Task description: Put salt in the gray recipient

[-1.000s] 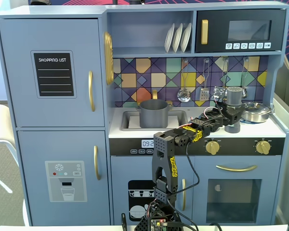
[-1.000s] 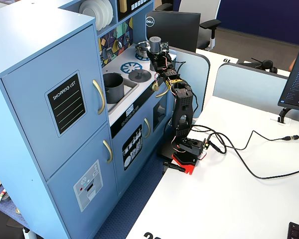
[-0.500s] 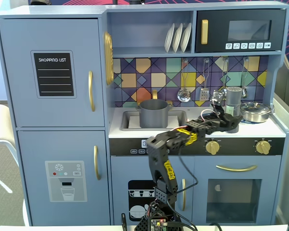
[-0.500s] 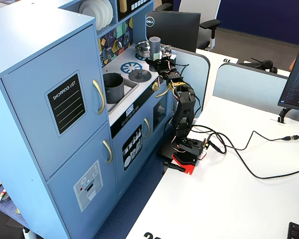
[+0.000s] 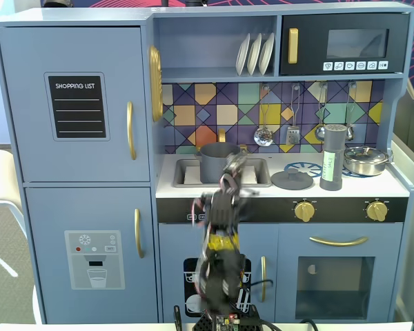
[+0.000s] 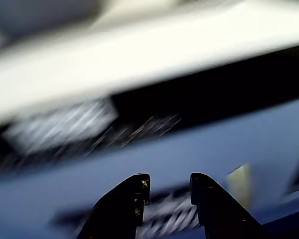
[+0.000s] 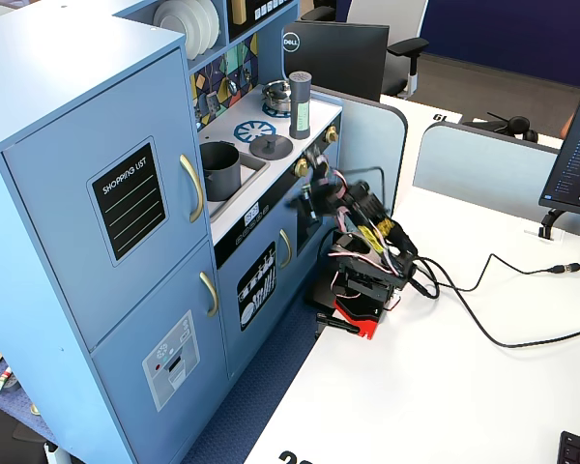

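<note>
Empty gripper (image 6: 169, 189), jaws slightly parted, faces the counter front; the salt (image 5: 332, 157) stands right of the lid (image 5: 292, 180); it should approach level, clamping mid-body, clear of the gray recipient (image 5: 219, 161).

The white counter (image 5: 400, 185) of the toy kitchen carries everything. Set into its left part is a sink (image 5: 186, 172), and the gray pot (image 5: 219, 162) stands in it, upright. To the right, in a fixed view, a flat gray lid (image 5: 292, 180) lies on the counter beside a blue burner ring (image 5: 305, 167). Just right of the lid stands the salt (image 5: 332, 157) — upright, label facing forward. Behind it, near the right edge, sits a shiny steel pan (image 5: 365, 160). In the other fixed view the same row shows — pot (image 7: 219, 170), lid (image 7: 271, 147), salt (image 7: 301, 104).
</note>
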You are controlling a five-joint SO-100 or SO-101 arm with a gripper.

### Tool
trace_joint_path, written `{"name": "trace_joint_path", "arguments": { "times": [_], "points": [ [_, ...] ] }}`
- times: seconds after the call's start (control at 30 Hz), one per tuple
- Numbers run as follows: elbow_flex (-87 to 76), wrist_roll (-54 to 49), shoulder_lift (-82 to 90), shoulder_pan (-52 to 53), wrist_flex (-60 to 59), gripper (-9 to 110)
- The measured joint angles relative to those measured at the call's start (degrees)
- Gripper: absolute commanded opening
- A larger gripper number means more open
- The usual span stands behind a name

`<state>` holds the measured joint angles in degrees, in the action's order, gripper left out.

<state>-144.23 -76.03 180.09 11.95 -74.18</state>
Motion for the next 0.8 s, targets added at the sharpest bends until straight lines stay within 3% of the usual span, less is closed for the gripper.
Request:
{"name": "trace_joint_path", "arguments": {
  "times": [0.17,0.47,0.8],
  "points": [
    [-11.51,0.88,3.6,-9.23,-3.96,0],
    [-31.82,-10.63,3.69,-5.71,9.67,0],
    [-34.37,-15.12,3.69,-3.34,2.29,1]
  ]
}}
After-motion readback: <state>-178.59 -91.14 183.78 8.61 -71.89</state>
